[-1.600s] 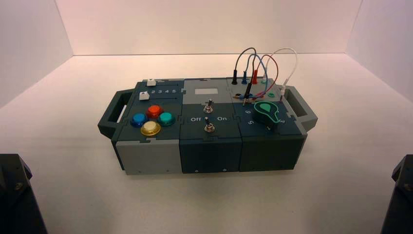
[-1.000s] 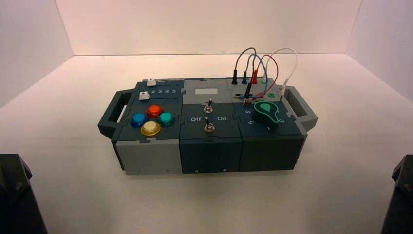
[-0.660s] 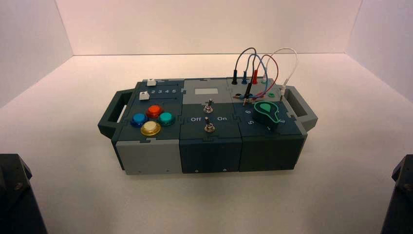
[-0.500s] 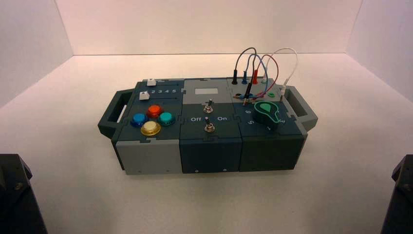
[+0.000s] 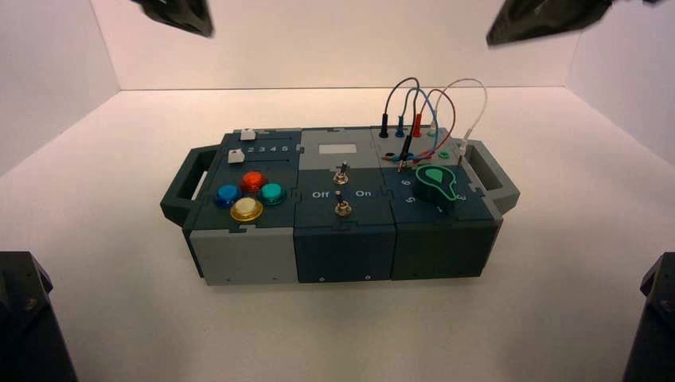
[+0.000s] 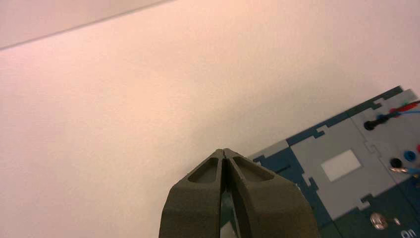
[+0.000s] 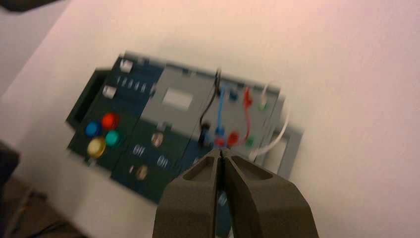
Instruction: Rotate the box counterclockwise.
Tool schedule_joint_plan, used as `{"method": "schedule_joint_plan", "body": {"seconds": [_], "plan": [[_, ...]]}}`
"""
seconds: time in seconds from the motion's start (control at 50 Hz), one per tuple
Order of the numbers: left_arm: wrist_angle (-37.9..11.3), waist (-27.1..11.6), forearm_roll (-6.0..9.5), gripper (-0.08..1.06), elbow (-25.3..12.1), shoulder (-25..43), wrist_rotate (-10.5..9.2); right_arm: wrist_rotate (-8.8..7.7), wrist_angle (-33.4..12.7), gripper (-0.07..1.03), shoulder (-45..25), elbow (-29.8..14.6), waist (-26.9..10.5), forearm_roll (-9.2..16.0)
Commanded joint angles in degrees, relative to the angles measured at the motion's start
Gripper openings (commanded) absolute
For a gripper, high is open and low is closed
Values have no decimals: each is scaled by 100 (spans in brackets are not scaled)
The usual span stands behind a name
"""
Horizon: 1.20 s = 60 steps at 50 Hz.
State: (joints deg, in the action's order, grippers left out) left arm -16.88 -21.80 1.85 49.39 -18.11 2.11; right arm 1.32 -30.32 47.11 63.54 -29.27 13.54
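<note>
Large flat dark-teal and grey box (image 5: 338, 203) sits mid-table, untouched; left gripper (image 6: 224, 151) up at eleven o'clock, right gripper (image 7: 221, 150) at one, both pinched closed, high, likely positioning for its end handles

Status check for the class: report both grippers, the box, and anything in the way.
Left gripper and right gripper: jaws shut, high above the box. Box untouched, flat on the table. Nothing in the way.

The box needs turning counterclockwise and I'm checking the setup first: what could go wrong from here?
The looped wires stand above the box; the right claw, shut, could snag them coming down. The left claw is shut too, so neither can grip an end handle without opening.
</note>
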Motion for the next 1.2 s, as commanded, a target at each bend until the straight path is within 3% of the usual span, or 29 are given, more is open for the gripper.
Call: {"method": "schedule_joint_plan", "body": {"seconds": [0.02,0.3,0.54,0.9,1.2], "plan": [[9,-35,9,-3,-492,527,18,9,-229,-2,-9,26,-53,316],[0,-97,88,-3,-1239,1784,0,0,-352,-2,-229,211,-439,633],[-79,-176,105,-3,-1863,2786,0,0,-404,-2,-844,272,-853,896],[-114,-176,79,-3,-2136,3357,18,-26,-475,-2,-1819,246,-1573,1397],[-123,-176,70,-3,-2215,3560,35,-70,-466,-2,-2654,62,-1608,1424]]}}
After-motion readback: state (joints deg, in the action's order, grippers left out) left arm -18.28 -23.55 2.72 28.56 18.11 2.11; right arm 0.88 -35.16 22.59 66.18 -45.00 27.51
